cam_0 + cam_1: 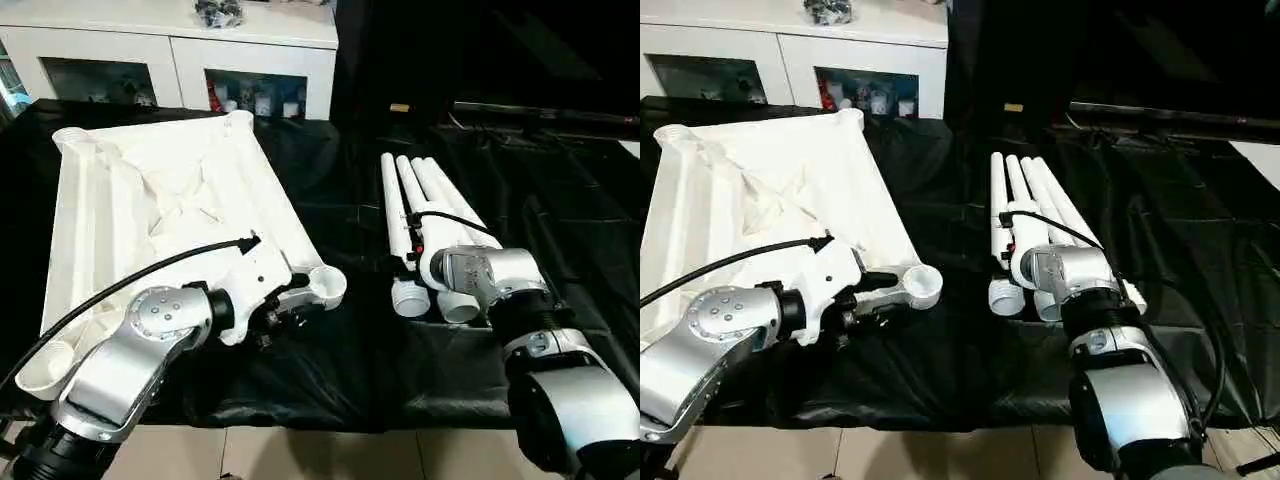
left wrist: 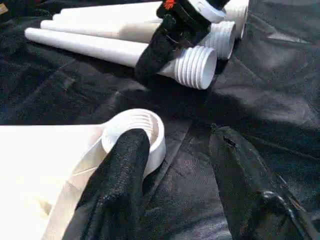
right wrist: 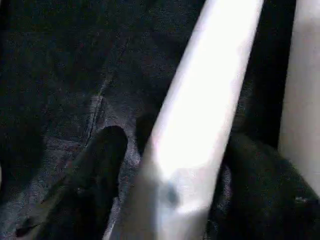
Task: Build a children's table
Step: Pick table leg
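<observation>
- Right now the tabletop lies ribbed side up on the black-draped work table, toward nine o'clock of the cloth, with one corner socket jutting at the edge nearest the robot.
- Four legs lie side by side toward three o'clock, well apart from the top, their threaded ends pointing toward the robot.
- Judging by the look, everything is hollow moulded plastic: light, stiff, smooth enough to slip. A leg is best gripped around its thick part just above the threads; the top is best held by a socket or the rim.
- At the corner socket sits the left gripper, jaws wide apart, one finger touching the socket's rim, nothing clamped.
- Over at the legs, the right gripper straddles one leg, a finger on each side; whether it is pinching yet I cannot tell.
- Behind the table, at eleven o'clock, stands a white glass-door cabinet.
</observation>
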Robot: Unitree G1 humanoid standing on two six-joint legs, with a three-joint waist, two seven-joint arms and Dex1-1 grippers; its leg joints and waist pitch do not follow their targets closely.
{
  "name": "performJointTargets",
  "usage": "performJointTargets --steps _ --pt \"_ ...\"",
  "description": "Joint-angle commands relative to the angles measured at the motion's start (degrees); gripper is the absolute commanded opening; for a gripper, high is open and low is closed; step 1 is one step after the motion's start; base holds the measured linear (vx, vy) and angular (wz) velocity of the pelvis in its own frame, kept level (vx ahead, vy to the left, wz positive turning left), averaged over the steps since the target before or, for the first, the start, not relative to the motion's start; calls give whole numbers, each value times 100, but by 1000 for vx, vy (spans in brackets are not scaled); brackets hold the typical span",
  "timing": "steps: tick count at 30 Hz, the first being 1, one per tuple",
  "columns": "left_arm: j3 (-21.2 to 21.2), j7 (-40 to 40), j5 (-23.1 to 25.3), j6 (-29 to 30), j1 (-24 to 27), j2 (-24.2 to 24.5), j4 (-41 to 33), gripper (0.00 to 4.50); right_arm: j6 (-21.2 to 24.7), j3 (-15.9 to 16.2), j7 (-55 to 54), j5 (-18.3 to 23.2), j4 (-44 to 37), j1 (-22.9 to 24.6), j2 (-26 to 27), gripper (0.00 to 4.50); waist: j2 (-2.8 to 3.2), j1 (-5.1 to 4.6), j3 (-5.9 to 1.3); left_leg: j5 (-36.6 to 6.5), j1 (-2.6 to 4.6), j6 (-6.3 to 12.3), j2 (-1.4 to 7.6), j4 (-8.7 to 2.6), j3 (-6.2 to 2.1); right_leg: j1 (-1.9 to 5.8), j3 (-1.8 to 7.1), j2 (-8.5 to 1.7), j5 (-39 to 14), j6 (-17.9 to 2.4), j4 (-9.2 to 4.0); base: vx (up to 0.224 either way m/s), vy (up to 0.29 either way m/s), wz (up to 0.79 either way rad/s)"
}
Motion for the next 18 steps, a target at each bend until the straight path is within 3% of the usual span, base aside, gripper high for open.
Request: performJointTargets --steps 1,12,18 --pt "-36 -35 27 40 -59 32 -59 229 57 -48 -50 -39 163 -42 15 309 43 11 -355 -626 58 -232 270 -417 -53 276 300 -450 -664 -1132 -377 0 0 0" --pt "-15 -21 -8 -18 -121 -34 93 229 -97 -180 -98 -2 379 -142 -20 216 53 9 -357 -663 54 -237 269 -414 -54 270 298 -447 -671 -1151 -378 0 0 0" --pt "202 246 -28 -51 -204 -226 204 229 -299 -283 -34 39 443 -217 -17 195 46 16 -362 -675 53 -226 267 -406 -48 274 300 -449 -653 -1184 -380 0 0 0"
